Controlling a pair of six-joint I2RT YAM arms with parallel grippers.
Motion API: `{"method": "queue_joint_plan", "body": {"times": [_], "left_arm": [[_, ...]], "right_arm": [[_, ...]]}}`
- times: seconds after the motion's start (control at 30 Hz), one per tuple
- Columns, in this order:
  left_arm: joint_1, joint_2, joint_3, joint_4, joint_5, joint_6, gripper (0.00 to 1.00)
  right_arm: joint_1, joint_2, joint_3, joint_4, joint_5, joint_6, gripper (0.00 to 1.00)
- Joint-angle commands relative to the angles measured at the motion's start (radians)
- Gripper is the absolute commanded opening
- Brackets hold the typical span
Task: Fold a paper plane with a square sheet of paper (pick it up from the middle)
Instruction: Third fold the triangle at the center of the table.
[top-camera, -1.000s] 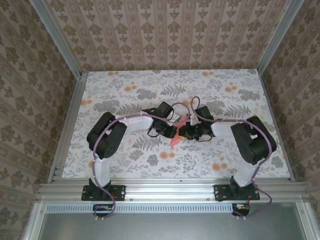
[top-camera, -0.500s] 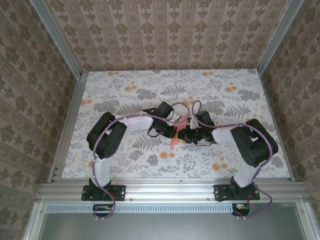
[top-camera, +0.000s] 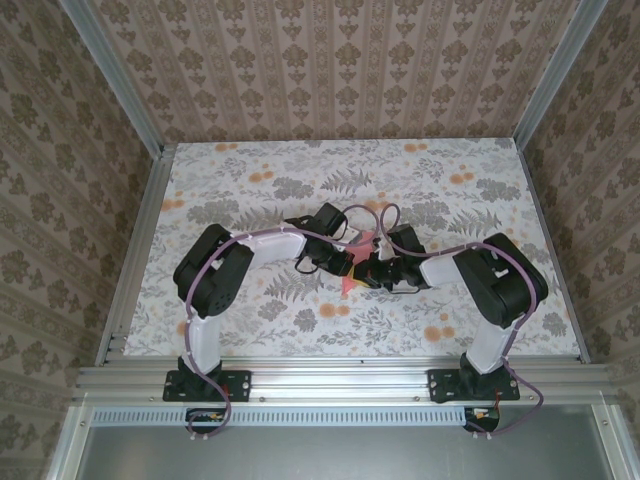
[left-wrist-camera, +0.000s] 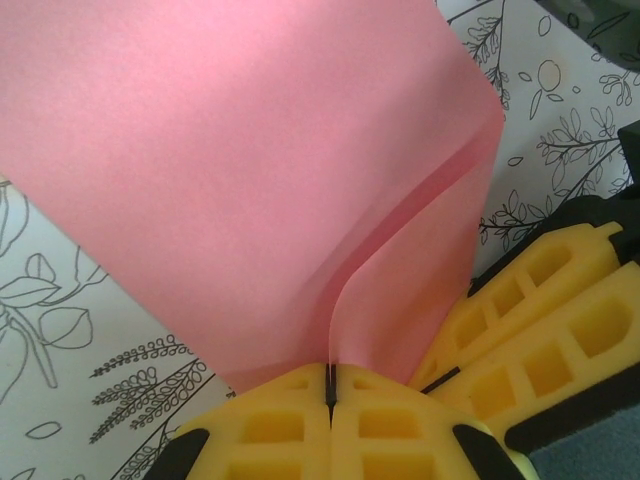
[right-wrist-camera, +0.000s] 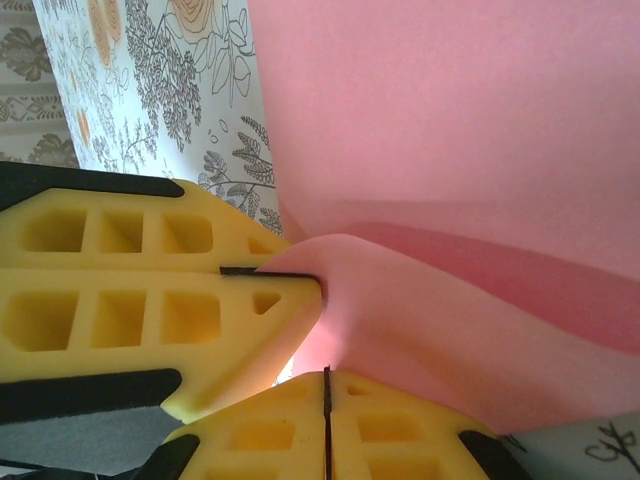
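Note:
The salmon-pink sheet of paper (top-camera: 349, 282) lies on the table's middle, pinched between both grippers. In the left wrist view the paper (left-wrist-camera: 250, 180) rises in two folded layers from my left gripper (left-wrist-camera: 330, 385), whose yellow fingers are shut on its edge. The right gripper's fingers (left-wrist-camera: 545, 330) press in beside it. In the right wrist view my right gripper (right-wrist-camera: 326, 395) is shut on a curved layer of the paper (right-wrist-camera: 450, 120). The left gripper's fingers (right-wrist-camera: 130, 310) clamp a neighbouring corner. From above, the left gripper (top-camera: 345, 264) and right gripper (top-camera: 369, 270) almost touch. I cannot tell whether it has a plane's pointed shape.
The table (top-camera: 250, 180) carries a floral cloth with orange printed flowers (top-camera: 437, 331). Aluminium frame rails (top-camera: 135, 250) run along its left, right and near edges, with patterned walls behind. Both arms bend inward, elbows out toward the sides.
The right arm has shifted a little left and nearer, bringing its gripper closer against the left one, and its jaws have tightened on the paper. The left arm has stayed put.

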Motion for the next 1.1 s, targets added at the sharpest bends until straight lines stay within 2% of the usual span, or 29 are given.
{"method": "queue_joint_plan", "body": {"times": [0.0,0.2,0.67,1.07], "left_arm": [[0.005,0.035,0.010,-0.035,-0.023,-0.002,0.02],[0.008,0.035,0.014,-0.031,-0.023,-0.004,0.01],[0.019,0.048,0.006,-0.021,-0.006,-0.005,0.00],[0.033,0.049,0.002,-0.010,0.012,-0.014,0.00]], "right_arm": [[0.007,-0.056,-0.025,-0.049,0.050,-0.017,0.10],[0.032,-0.123,-0.060,-0.025,0.043,0.015,0.10],[0.068,0.016,-0.081,0.133,0.090,0.091,0.09],[0.094,-0.095,-0.110,0.118,0.092,0.111,0.10]]}}
